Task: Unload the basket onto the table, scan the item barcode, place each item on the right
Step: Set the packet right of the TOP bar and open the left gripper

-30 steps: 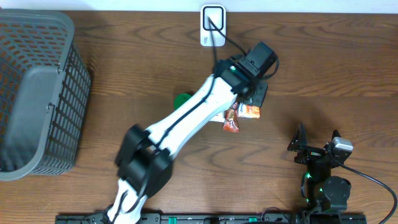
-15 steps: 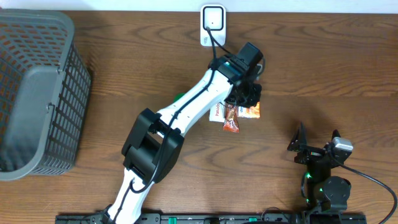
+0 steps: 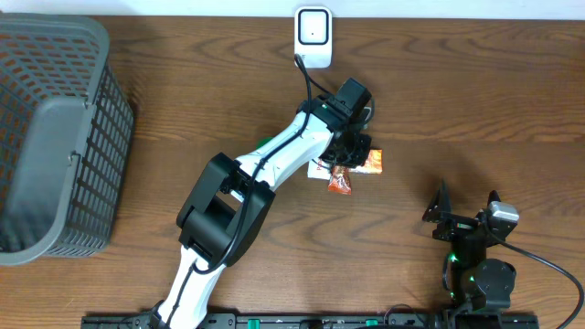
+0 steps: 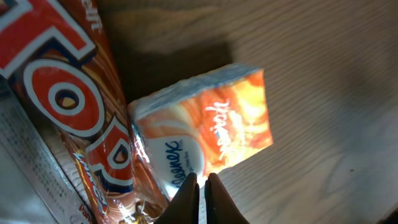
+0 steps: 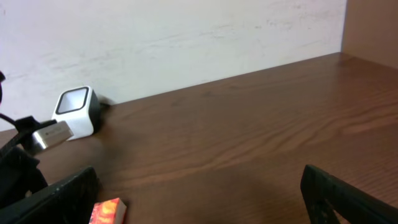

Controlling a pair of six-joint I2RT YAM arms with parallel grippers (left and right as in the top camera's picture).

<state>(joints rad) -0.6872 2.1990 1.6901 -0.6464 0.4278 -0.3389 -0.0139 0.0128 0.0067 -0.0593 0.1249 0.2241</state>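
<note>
Kleenex pack (image 4: 211, 127), orange and white, lies flat near the middle of the table (image 3: 475, 100), where it lay a second ago. At the near edge the right end effector (image 3: 467, 212) rests with its fingers spread wide. Farther in, the left end effector (image 4: 200, 186) has its tips pressed together at the pack's edge, beside a red snack bar (image 4: 68, 106); whether they pinch the wrapper is unclear. Its arm has swung left since then, and its cable (image 3: 306, 73) no longer crosses the white scanner (image 3: 313, 32) at the far edge.
</note>
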